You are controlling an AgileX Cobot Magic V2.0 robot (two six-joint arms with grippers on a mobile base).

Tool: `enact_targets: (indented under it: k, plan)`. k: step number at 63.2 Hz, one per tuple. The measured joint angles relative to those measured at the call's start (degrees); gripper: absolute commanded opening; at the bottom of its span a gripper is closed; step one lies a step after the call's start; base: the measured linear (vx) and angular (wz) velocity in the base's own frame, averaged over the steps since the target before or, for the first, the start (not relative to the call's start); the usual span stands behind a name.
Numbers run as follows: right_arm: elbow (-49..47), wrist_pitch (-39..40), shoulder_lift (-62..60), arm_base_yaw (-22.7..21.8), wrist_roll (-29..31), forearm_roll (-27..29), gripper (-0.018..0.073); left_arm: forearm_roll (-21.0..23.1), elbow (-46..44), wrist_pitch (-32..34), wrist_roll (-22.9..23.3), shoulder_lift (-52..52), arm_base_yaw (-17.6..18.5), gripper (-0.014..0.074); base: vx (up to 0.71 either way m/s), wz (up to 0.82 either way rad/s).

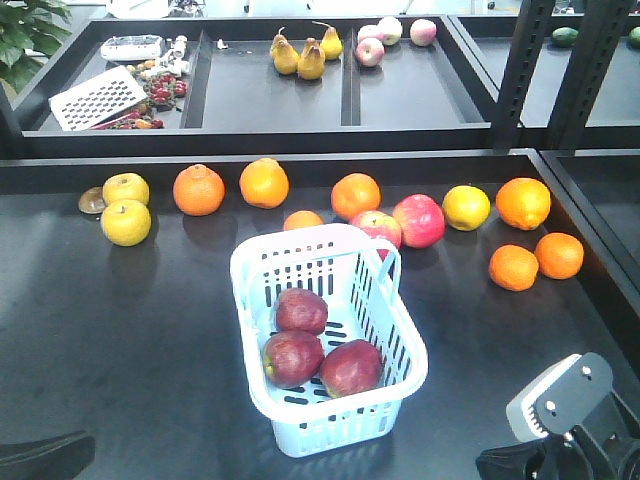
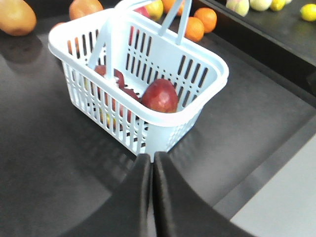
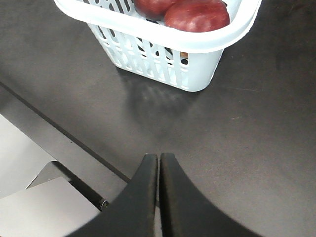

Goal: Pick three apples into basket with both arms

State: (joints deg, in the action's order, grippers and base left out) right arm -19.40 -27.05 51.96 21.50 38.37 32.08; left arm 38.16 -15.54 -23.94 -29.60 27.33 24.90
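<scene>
Maroon apples (image 1: 301, 310) in pale blue slotted basket (image 1: 258, 268).

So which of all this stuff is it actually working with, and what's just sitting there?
In the job:
- three dark red apples, already in the basket
- pale blue basket
- left tool and right tool, both closed and empty

Just lying about:
- oranges
- yellow fruit
- pink-red apples
- pears
- grater

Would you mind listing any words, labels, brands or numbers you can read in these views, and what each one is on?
None can be read.
The basket, the dark red apples and the grater show no print.
The packet in the back tray may carry a label, too small to read.
</scene>
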Motion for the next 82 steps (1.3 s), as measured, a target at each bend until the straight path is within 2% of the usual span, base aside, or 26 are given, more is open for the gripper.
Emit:
enact_targets:
  k: [4,8,12,20,27,33,41,47,58,67,74,82]
  plan:
    - [0.00,0.02,0.00,0.00,0.00,0.00,-0.0004,0.00,0.77,0.87,2.14,0.00,0.00,-0.0006,0.00,0.00]
    - [0.00,0.02,0.00,0.00,0.00,0.00,-0.0004,-0.22,2.50,3.15,6.27,0.00,0.00,-0.0006,0.00,0.00]
    - [0.00,0.02,0.00,0.00,0.00,0.00,-0.0004,-1.90,5.15,6.62,13.12,0.00,0.00,-0.0006,0.00,0.00]
    - [0.00,0.02,0.00,0.00,0.00,0.00,-0.0004,-9.94,12.76,15.43,28.66,0.00,0.00,-0.0006,0.00,0.00]
    - [0.00,0.02,0.00,0.00,0.00,0.00,-0.0004,-18.10,16.74,19.31,41.82,0.00,0.00,-0.0006,0.00,0.00]
    - [0.00,0.02,0.00,0.00,0.00,0.00,-0.0004,-25.83,16.85,20.31,46.53,-0.04,0.00,-0.0006,0.00,0.00]
    - [0.00,0.02,0.00,0.00,0.00,0.00,-0.0004,-35.03,16.85,23.94,47.28,-0.04,0.00,-0.0006,0.00,0.00]
    - [0.00,0.02,0.00,0.00,0.00,0.00,-0.0004,-38.16,16.85,29.16,44.68,-0.04,0.00,-0.0006,0.00,0.00]
    - [0.00,0.07,0.00,0.00,0.00,0.00,-0.0004,-38.49,16.85,33.65,38.43,-0.78,0.00,-0.0006,0.00,0.00]
    - [0.00,0.07,0.00,0.00,0.00,0.00,-0.0004,-35.09,16.85,32.78,34.77,-7.36,-0.85,-0.0006,0.00,0.00]
    - [0.00,0.01,0.00,0.00,0.00,0.00,-0.0004,-33.87,16.85,30.01,31.50,-14.61,-3.60,-0.0006,0.00,0.00]
    - [0.00,0.01,0.00,0.00,0.00,0.00,-0.0004,-33.69,16.85,24.79,29.96,-23.27,-9.26,-0.0006,0.00,0.00]
